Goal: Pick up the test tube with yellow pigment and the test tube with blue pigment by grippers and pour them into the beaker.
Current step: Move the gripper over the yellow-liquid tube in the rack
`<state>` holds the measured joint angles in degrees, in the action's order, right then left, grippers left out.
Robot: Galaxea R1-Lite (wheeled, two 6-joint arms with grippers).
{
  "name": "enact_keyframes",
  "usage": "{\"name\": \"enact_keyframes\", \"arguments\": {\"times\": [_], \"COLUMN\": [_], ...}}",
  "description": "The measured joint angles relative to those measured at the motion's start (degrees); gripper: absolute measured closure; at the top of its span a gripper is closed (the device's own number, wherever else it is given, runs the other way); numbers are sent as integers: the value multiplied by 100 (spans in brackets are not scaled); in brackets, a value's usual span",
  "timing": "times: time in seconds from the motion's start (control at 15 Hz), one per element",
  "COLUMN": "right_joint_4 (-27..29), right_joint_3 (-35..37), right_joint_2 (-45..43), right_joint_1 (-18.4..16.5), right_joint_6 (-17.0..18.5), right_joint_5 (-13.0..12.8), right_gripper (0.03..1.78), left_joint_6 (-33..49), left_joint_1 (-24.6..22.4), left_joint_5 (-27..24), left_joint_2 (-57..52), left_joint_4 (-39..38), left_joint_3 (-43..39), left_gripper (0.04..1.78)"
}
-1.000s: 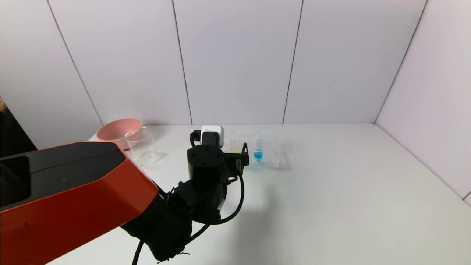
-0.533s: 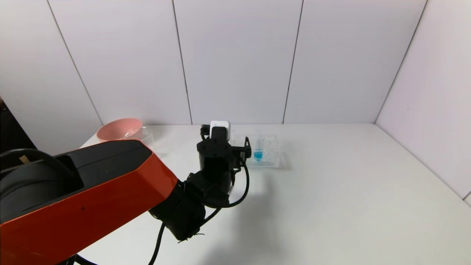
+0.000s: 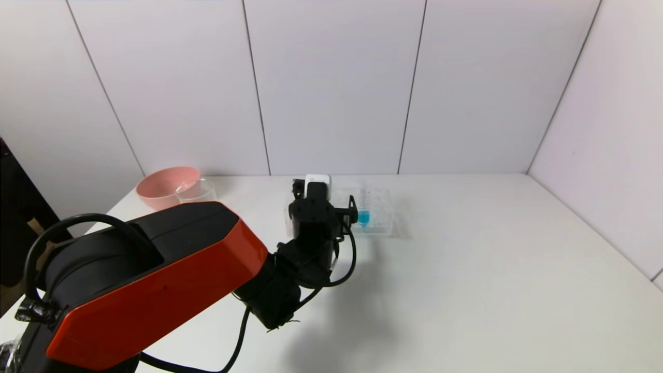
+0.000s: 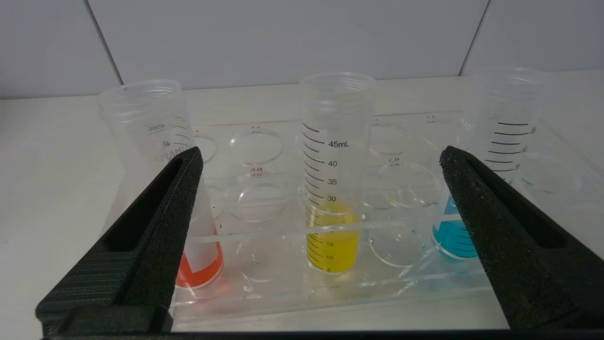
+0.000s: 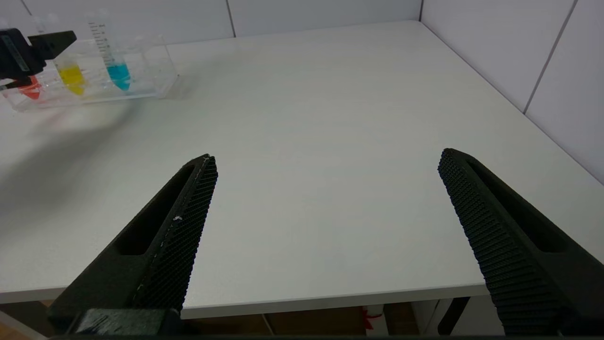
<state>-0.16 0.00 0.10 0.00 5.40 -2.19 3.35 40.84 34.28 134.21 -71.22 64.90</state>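
Note:
The test tube with yellow pigment (image 4: 332, 189) stands upright in a clear rack (image 4: 330, 293). It sits centred between the two black fingers of my left gripper (image 4: 321, 156), which is open and not touching it. The test tube with blue pigment (image 4: 500, 141) stands in the same rack, just behind one fingertip; in the head view the blue tube (image 3: 364, 215) shows beside the left wrist. The beaker (image 3: 196, 192) is at the table's far left. My right gripper (image 5: 328, 160) hangs open over the table's front edge, holding nothing.
A tube with red liquid (image 4: 151, 137) leans in the rack behind the other left finger. A pink bowl (image 3: 166, 184) sits right beside the beaker. The rack (image 3: 380, 217) lies near the back wall. My left arm's red shell (image 3: 155, 280) fills the near left.
My left arm has reached forward and to the right, bringing its open gripper up to the rack. The rack and tubes have not moved.

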Motion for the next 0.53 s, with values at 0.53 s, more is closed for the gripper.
{"name": "enact_keyframes", "arguments": {"times": [0.53], "right_joint_4": [0], "right_joint_3": [0], "right_joint_2": [0], "right_joint_1": [0], "right_joint_6": [2], "right_joint_5": [0], "right_gripper": [10], "left_joint_6": [2], "left_joint_1": [-168], "left_joint_5": [-16], "left_joint_2": [144], "left_joint_4": [138], "left_joint_3": [301], "left_gripper": [7]}}
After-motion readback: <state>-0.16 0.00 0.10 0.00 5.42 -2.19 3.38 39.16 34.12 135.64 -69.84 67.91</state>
